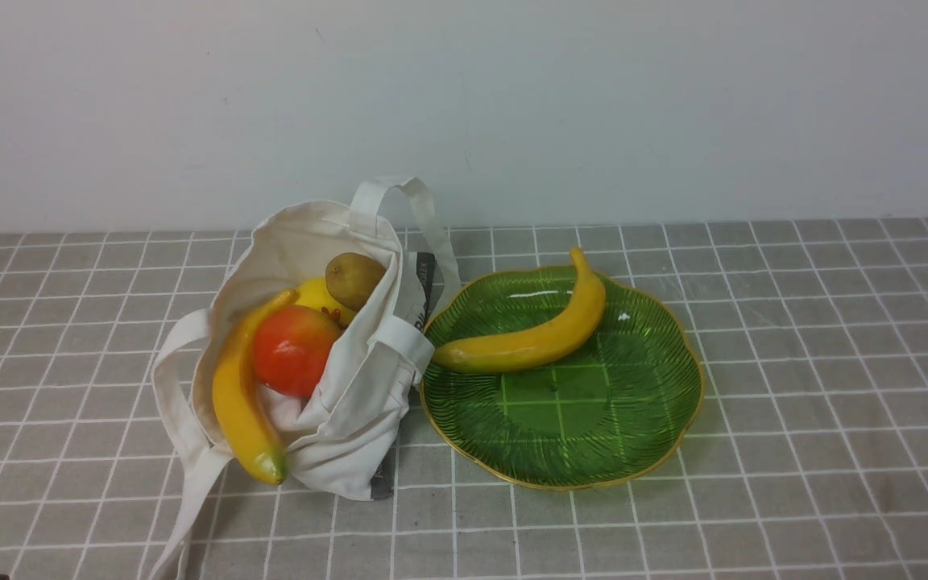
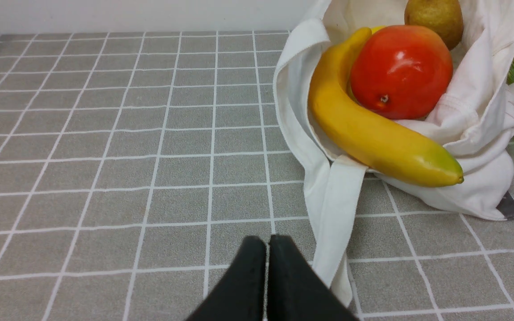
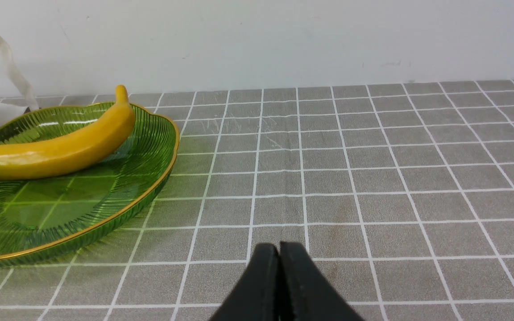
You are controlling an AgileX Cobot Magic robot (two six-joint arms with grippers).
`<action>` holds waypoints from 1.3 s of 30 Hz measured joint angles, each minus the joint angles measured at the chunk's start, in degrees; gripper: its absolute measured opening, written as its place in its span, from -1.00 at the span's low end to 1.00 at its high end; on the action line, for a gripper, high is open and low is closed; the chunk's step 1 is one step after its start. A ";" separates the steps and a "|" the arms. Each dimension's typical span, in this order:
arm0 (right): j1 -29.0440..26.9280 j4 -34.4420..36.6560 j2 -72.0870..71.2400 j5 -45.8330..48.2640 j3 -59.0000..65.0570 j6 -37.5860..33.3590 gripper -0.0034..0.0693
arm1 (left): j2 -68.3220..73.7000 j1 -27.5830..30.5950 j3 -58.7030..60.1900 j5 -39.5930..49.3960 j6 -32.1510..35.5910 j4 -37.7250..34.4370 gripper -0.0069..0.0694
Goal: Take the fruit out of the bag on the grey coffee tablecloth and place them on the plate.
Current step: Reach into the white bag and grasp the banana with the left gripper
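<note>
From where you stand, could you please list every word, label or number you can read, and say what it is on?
On the bag, the dark grey side label: it carries pale lettering, too small and blurred to read.
Nothing else in view carries any text.

Green gold-rimmed plate (image 1: 641, 435), off-white bag (image 1: 351, 419), white-gridded grey tablecloth (image 1: 818, 322).

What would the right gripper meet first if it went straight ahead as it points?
Likely only tablecloth, then the wall; the plate with its banana sits off to the side.
</note>
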 joint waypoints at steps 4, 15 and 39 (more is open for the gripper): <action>0.00 0.00 0.00 0.00 0.00 0.00 -0.94 | 0.00 0.00 0.00 0.00 0.00 0.00 -0.84; 0.00 0.00 0.00 0.00 0.00 0.00 -0.94 | 0.00 0.00 0.00 0.03 0.00 0.00 -0.84; 0.00 0.00 0.00 0.00 0.00 0.00 -0.94 | 0.00 0.00 0.00 -2.72 -27.81 -51.03 -0.84</action>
